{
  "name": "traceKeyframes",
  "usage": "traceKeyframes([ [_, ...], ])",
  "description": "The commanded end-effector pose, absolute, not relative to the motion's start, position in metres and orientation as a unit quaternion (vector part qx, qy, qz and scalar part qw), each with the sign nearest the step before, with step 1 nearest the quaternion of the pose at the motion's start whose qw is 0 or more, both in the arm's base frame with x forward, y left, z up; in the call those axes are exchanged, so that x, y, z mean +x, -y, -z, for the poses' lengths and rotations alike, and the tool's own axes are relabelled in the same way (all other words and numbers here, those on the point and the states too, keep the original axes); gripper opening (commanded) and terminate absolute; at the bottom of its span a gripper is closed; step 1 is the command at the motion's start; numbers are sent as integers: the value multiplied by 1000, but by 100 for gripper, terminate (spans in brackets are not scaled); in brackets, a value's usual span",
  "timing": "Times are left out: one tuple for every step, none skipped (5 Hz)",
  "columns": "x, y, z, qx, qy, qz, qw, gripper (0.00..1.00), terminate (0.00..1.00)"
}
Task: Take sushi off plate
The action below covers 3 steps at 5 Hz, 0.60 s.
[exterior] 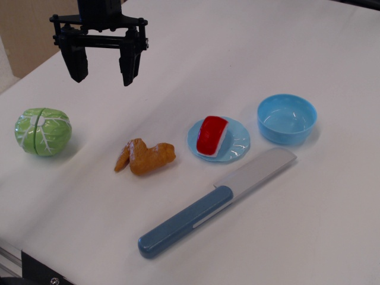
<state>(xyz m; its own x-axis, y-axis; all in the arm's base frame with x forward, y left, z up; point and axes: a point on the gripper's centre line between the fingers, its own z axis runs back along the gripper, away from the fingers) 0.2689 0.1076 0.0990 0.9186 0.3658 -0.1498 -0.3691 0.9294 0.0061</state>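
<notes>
The sushi [211, 135], a red-topped toy nigiri on a white base, lies on the small light-blue scalloped plate [238, 141] right of the table's middle. My black gripper [103, 76] hangs above the table at the upper left, far from the plate. Its two fingers point down, apart and empty.
A brown fried chicken wing [146, 157] lies left of the plate. A green cabbage toy [43, 131] sits at the far left. A deeper light-blue bowl [287, 119] stands right of the plate. A toy knife [214, 203] with a blue handle lies in front, its blade near the plate.
</notes>
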Motion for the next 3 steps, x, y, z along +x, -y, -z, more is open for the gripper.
traceKeyframes([
  [269,-108,-99,-11,-74,-188,979,100,0],
  [284,-80,-101,-4,-48,-163,985,100,0],
  [299,-54,-100,-7,-35,-124,992,100,0],
])
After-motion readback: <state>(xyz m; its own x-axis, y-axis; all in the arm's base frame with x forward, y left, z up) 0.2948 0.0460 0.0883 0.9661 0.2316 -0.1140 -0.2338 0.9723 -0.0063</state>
